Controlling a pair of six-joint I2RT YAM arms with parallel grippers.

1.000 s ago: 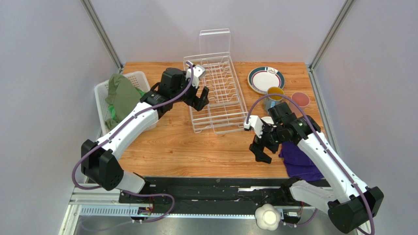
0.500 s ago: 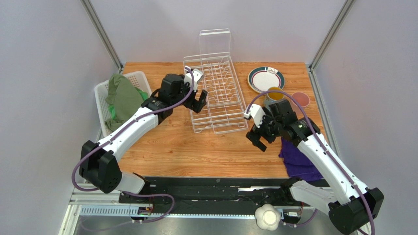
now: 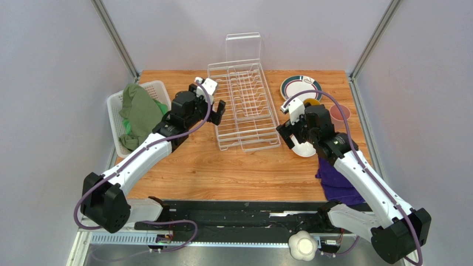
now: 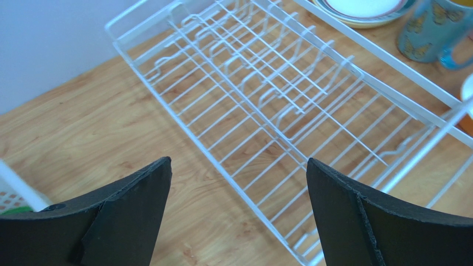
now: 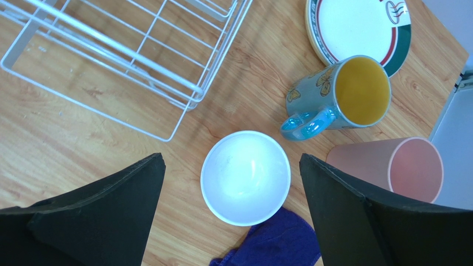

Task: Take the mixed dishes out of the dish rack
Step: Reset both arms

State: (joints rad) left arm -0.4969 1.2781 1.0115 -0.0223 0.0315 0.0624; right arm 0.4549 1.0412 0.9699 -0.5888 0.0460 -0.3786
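Our right pincer (image 5: 231, 160), jaws apart, has lifted off the orange bowl (image 5: 245, 177) on the table (image 3: 211, 166); left pincer (image 4: 238, 162), spread, quits the emptied dish rack (image 3: 244, 105).

Wooden table (image 3: 222, 172), dish rack (image 3: 244, 105), plate (image 3: 300, 86), mug (image 5: 338, 97), cup (image 5: 408, 166), bowl (image 5: 245, 177)

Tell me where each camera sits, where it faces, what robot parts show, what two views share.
Top external: above and behind the bases, looks down at the table; both arms show.
Left wrist: rides the left arm, looks slantwise across the dish rack; open left fingers show.
Right wrist: rides the right arm, looks straight down at the bowl; open right fingers show.
Shared: both wrist views catch the rack and mug.
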